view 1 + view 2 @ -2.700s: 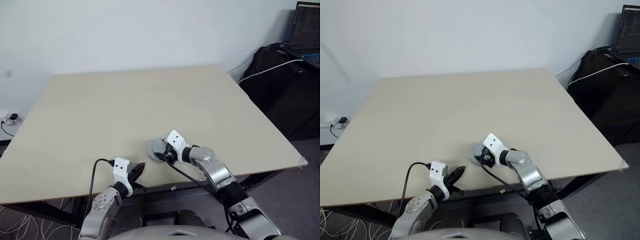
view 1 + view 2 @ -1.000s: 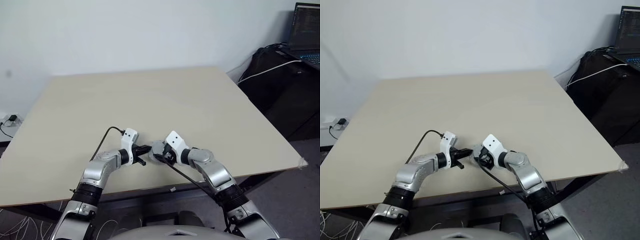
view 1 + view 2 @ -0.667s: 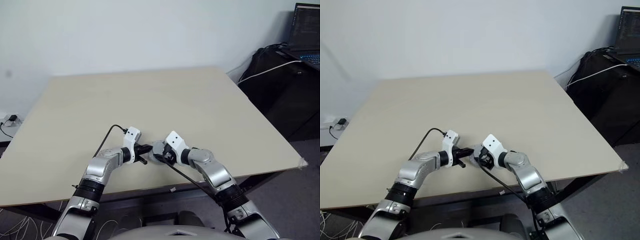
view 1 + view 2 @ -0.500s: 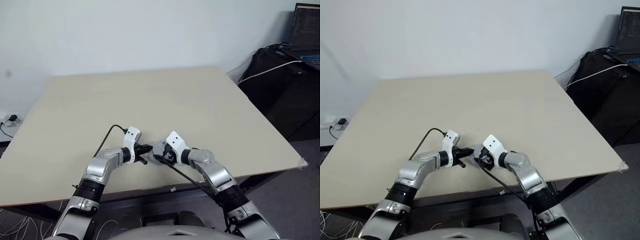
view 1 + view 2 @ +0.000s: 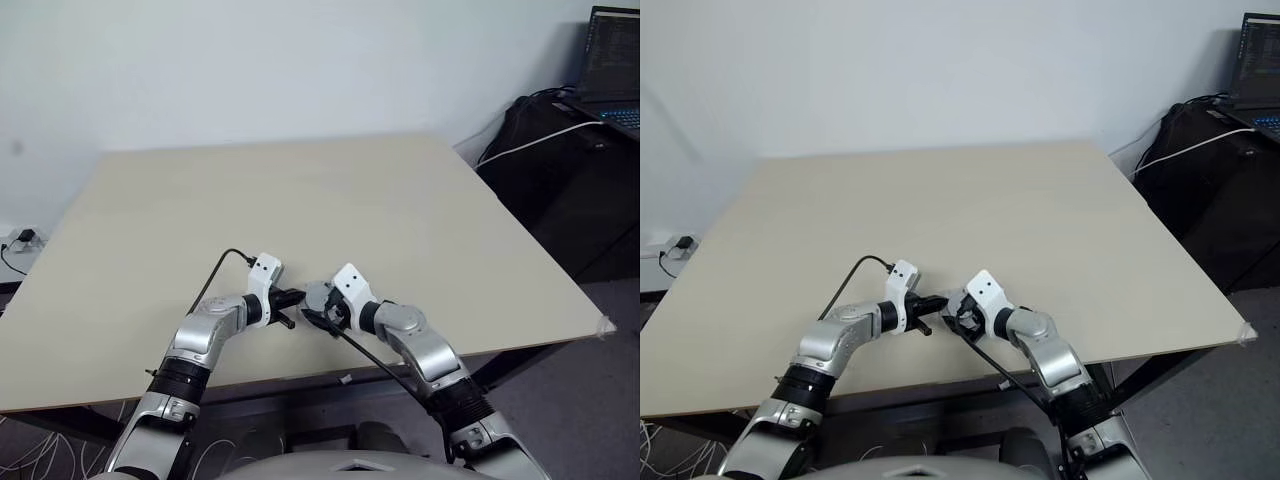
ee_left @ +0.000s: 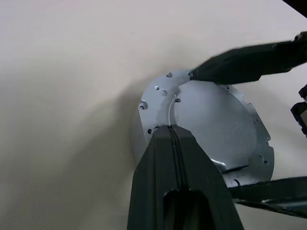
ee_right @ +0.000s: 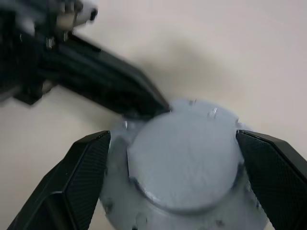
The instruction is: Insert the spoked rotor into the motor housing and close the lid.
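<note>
The lid (image 6: pixel 211 129) lies flat near the front edge of the bench (image 5: pixel 300 200), plain face with raised centre up; being round, it has no long axis. The left pincer (image 6: pixel 170 132), fingers pressed together, has its tip on the lid's rim. The right pincer (image 7: pixel 175 158) stands wide apart, one finger (image 7: pixel 79 167) either side of the lid.

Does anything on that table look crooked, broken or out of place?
Nothing stands out. The lid lies flat on the table, plain face up, undamaged as far as shows. The right gripper straddles it with open fingers, and the left gripper's shut fingers touch its rim.
</note>
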You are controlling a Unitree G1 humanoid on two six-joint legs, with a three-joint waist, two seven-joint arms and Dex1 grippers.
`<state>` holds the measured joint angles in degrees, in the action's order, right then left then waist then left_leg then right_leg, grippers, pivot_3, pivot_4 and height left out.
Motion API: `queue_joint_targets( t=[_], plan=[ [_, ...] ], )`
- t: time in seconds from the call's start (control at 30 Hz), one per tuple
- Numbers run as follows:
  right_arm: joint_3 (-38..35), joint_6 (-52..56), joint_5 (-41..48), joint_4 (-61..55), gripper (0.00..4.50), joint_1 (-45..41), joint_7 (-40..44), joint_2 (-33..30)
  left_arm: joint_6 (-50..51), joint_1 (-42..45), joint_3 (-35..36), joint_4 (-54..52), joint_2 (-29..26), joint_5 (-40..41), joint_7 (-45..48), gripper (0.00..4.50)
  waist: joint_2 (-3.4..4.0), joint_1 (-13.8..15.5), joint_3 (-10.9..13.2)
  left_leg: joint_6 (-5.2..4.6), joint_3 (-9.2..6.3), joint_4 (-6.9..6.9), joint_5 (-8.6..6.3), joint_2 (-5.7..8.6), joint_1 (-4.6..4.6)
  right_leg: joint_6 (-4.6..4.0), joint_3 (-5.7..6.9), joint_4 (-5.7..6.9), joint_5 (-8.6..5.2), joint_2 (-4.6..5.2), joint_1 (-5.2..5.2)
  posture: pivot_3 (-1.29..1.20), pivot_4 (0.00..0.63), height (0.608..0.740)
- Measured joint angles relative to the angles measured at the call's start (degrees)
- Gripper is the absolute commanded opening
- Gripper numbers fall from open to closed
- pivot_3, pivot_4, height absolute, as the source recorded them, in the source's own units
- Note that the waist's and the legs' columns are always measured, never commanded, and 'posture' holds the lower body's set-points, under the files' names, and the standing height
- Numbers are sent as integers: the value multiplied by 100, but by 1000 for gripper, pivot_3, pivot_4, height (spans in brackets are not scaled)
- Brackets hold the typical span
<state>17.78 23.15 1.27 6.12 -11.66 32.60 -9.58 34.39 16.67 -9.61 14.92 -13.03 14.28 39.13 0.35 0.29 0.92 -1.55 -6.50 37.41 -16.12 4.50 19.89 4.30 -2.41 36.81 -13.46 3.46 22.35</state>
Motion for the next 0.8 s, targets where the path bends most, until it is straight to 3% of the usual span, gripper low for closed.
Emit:
queue_joint_targets(
  t=[0.17,0.37,0.63,0.8],
  plan=[
    [-232,-197,41,-25,4493,-3,-283,73,-7,-1,0,0,11,-16,15,0,-1,10,0,0,0,0,0,2,1,-8,0,-1,5,1,0,0,0,740],
    [-625,229,636,-746,4493,224,-53,-123,-19,-5,-3,-1,19,-20,38,0,0,33,1,-1,-3,-4,-1,1,4,-4,0,-3,2,1,3,0,0,740],
    [-1311,1559,1473,-1925,4493,666,-38,-667,-90,-25,-13,0,32,-36,99,0,-3,69,4,-2,-3,-4,-1,1,9,10,1,-6,-7,4,5,0,0,740],
    [-2017,3044,2168,-2204,4493,839,-593,-230,-117,-27,-18,5,39,-44,112,0,-4,83,5,-2,-4,-4,-1,-2,13,9,0,-4,-6,4,9,0,0,740]
  ],
)
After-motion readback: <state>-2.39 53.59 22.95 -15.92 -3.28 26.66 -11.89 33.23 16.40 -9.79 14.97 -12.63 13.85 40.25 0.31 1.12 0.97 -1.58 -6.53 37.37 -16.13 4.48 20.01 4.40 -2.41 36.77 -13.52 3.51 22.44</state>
